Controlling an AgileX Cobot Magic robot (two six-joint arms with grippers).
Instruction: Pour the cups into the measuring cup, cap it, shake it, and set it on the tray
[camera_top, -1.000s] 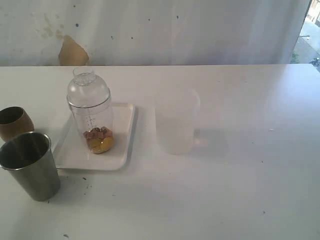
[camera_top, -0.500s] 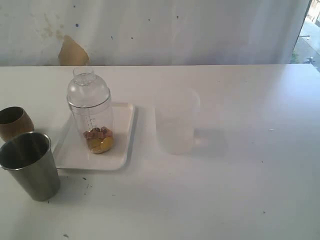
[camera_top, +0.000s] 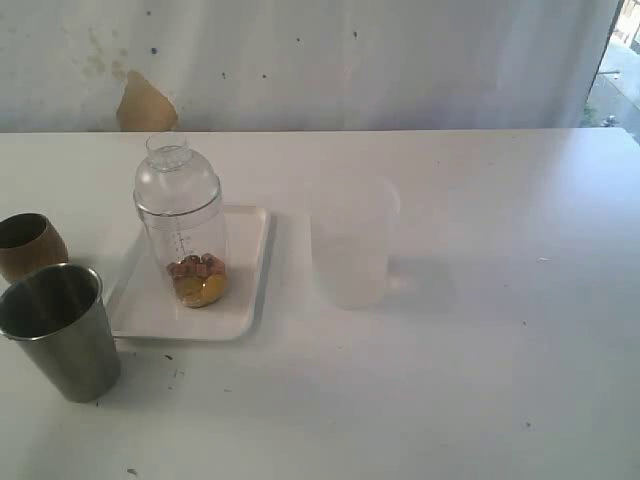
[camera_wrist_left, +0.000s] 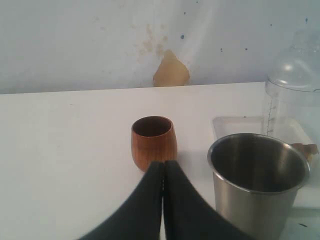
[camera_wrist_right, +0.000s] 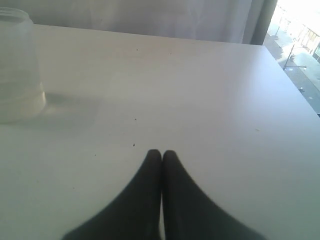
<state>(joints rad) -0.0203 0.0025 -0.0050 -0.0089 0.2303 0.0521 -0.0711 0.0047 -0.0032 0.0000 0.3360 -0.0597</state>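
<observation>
On the tray (camera_top: 243, 305) stands the capped, clear measuring cup (camera_top: 181, 225); left gripper (camera_wrist_left: 164, 164), right gripper (camera_wrist_right: 161, 153) clenched.

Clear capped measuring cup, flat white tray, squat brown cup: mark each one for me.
Clear capped measuring cup (camera_top: 182, 228): exterior view, on its see-through side wall by the scale.
Flat white tray (camera_top: 243, 285): exterior view, on bare floor near its right edge.
Squat brown cup (camera_wrist_left: 154, 145): left wrist view, on its rounded outer wall.

frosted beaker (camera_top: 353, 245) upright on white table (camera_top: 480, 380), stained wall (camera_top: 400, 60)
</observation>
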